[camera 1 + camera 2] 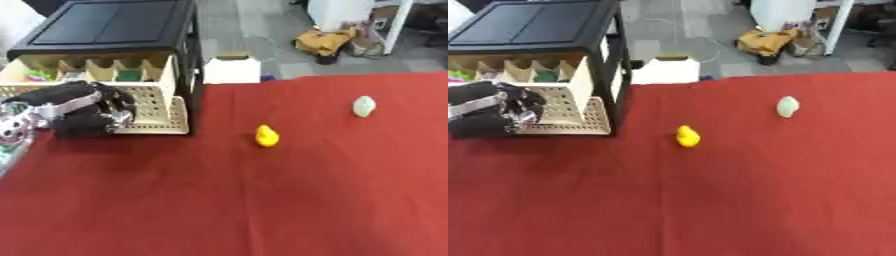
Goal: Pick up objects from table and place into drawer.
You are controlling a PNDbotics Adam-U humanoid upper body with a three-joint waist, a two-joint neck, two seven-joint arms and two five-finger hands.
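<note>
A small yellow duck-shaped object (pixel 267 136) stands on the red table (pixel 262 200), near its middle. Further right lies a pale green rounded object (pixel 364 106). At the left, a black cabinet (pixel 114 25) has a beige perforated drawer (pixel 178 119) pulled out over the table. My left hand (pixel 87 107), black with silver parts, hovers in front of that open drawer. Whether it holds anything is hidden. My right hand shows in neither view.
An upper beige tray (pixel 105 70) in the cabinet has dividers and some green items. A white box (pixel 232 69) sits behind the table's far edge, beside the cabinet. A yellow bag (pixel 325 40) and furniture legs stand on the floor beyond.
</note>
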